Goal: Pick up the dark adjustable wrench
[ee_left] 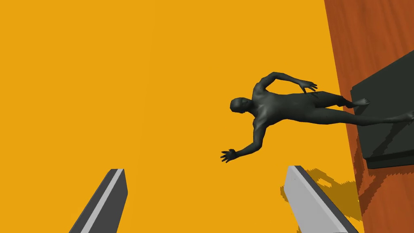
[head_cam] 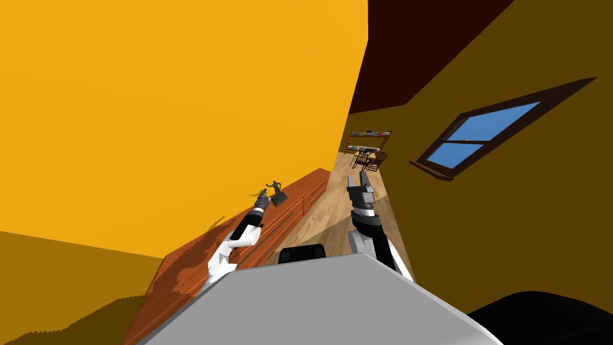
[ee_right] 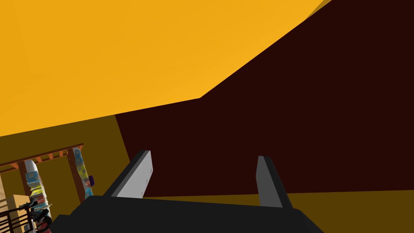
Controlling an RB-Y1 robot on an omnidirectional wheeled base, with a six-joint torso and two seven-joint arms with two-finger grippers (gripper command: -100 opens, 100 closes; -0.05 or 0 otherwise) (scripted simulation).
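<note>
Frankly, where the dark adjustable wrench lies I cannot tell: the spread left hand [ee_left: 205, 169] faces a dark statuette [ee_left: 283, 107] on the wooden sideboard [ee_left: 364, 40], the right hand [ee_right: 203, 154] likewise spread aloft; being likely stiff, heavy and slick, it wants a mid-handle pinch.

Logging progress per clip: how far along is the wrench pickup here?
Done: nothing grasped yet. In hand: the left gripper, jaws open and empty, hovers over the wooden sideboard by a dark figurine on its dark base. Left: locate the wrench, close on it, lift. The right gripper is open, idle.
</note>
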